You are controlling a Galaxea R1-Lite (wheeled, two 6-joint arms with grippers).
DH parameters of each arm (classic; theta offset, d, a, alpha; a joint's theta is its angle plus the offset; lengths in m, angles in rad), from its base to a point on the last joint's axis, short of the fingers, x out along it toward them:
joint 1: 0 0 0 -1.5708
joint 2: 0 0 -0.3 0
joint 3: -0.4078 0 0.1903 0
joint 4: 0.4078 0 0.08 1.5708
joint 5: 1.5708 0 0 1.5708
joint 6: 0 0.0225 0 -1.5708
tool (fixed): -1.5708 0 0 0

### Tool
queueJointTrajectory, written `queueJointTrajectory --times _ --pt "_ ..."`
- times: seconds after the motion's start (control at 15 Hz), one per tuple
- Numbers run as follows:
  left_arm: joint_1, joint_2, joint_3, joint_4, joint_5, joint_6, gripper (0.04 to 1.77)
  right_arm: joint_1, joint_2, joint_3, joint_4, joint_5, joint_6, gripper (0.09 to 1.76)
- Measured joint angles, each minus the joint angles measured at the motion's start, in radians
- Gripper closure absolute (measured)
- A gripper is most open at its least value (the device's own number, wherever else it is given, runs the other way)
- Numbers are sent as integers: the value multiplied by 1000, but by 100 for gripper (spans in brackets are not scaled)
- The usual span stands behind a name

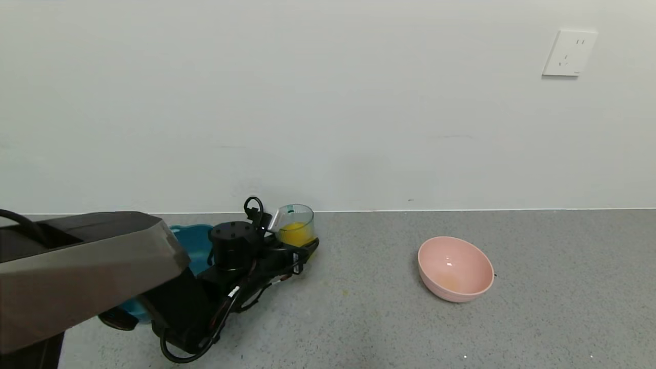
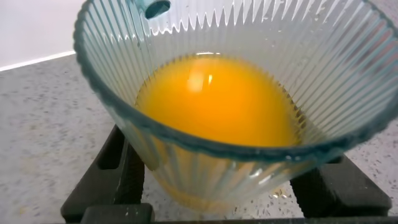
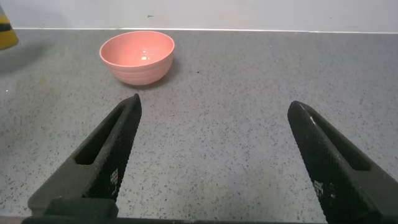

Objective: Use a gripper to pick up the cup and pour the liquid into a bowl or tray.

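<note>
Already the left gripper's (image 1: 302,247) fingers (image 2: 118,171) are clamped on the cup (image 1: 295,224), one on each side low on its ribbed wall, holding it upright near the floor's back edge by the wall with the orange liquid (image 2: 217,99) level inside. Outward from that grip, the teal tub (image 1: 197,243) lies to the arm's own left, half hidden behind it, so the pour likely turns on carrying the cup that way before tipping. Farther right the pink bowl (image 1: 455,267) sits well apart, with the right gripper (image 3: 217,155) wide open, idle, facing it.
</note>
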Motion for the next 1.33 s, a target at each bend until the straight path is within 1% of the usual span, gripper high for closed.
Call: queueJointTrajectory --times 0.2,0.4,0.53,0.73,1.0,1.2,1.33 --pt "21 -117 -10 135 34 4 51 0 0 0 0 0 0 14" --pt "80 -223 -13 208 40 18 51 0 0 0 0 0 0 14" --pt "131 -277 -7 228 40 23 51 0 0 0 0 0 0 14" --pt "228 -341 4 261 40 44 51 0 0 0 0 0 0 14" --pt "362 -386 27 267 31 58 52 0 0 0 0 0 0 14" --pt "429 -403 39 267 30 63 52 0 0 0 0 0 0 14" --pt "470 -406 42 263 30 94 52 0 0 0 0 0 0 14"
